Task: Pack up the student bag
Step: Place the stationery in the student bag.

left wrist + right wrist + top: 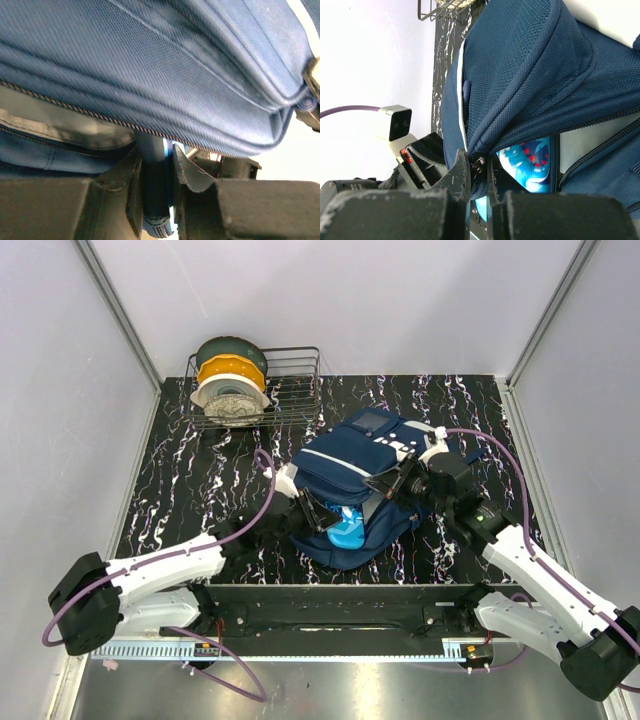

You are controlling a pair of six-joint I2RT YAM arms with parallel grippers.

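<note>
The navy student bag [350,465] lies in the middle of the black marbled table, its main zip partly open. A bright blue item with red and white marks [348,532] shows in the opening and in the right wrist view [532,162]. My left gripper [318,515] is shut on the dark edge of the bright blue item at the opening's left side. My right gripper [392,485] is shut on the bag's zip edge [480,167] at the opening's right side. The bag's fabric [165,65] fills the left wrist view.
A wire rack [262,388] at the back left holds green, yellow and white dishes [230,380]. White walls enclose the table on three sides. The left arm's wrist camera [395,121] shows in the right wrist view.
</note>
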